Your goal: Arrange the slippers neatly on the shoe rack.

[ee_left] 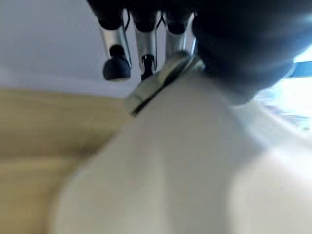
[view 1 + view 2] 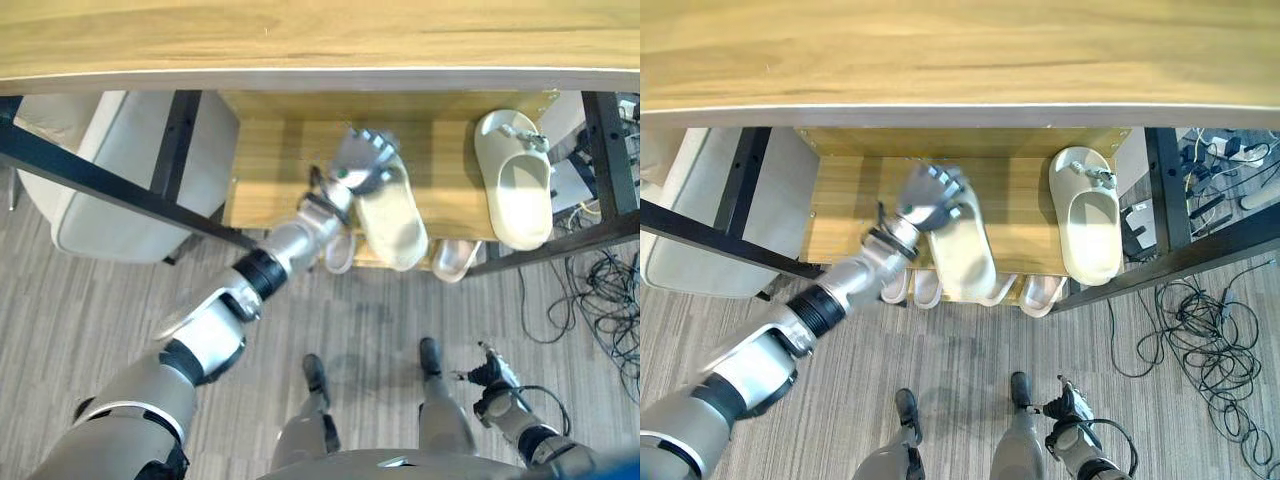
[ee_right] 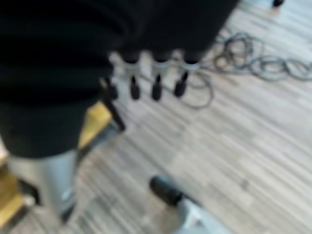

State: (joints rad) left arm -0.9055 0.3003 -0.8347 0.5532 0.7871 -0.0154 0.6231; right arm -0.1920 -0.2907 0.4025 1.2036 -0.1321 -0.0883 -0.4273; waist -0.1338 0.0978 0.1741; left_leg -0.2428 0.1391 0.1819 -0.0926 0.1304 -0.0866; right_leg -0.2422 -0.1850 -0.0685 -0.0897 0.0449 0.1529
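A cream slipper [image 2: 395,225] is at the wooden shelf [image 2: 262,180] of the shoe rack, heel pointing out toward me. My left hand [image 2: 363,160] reaches in under the top board and grips and moves the slipper by its far end, fingers curled on it; in the left wrist view the slipper [image 1: 175,161] lies right below the fingers [image 1: 116,66]. A second cream slipper [image 2: 515,185] lies apart on the same shelf, further right. My right hand [image 2: 493,385] hangs low by my side, fingers relaxed and holding nothing.
Toes of several pale slippers [image 2: 925,290] poke out from a lower shelf. The rack's wide wooden top board [image 2: 300,40] overhangs the shelf, with black frame bars [image 2: 100,180] at both sides. A pale padded seat [image 2: 110,170] stands left; cables [image 2: 600,290] lie right.
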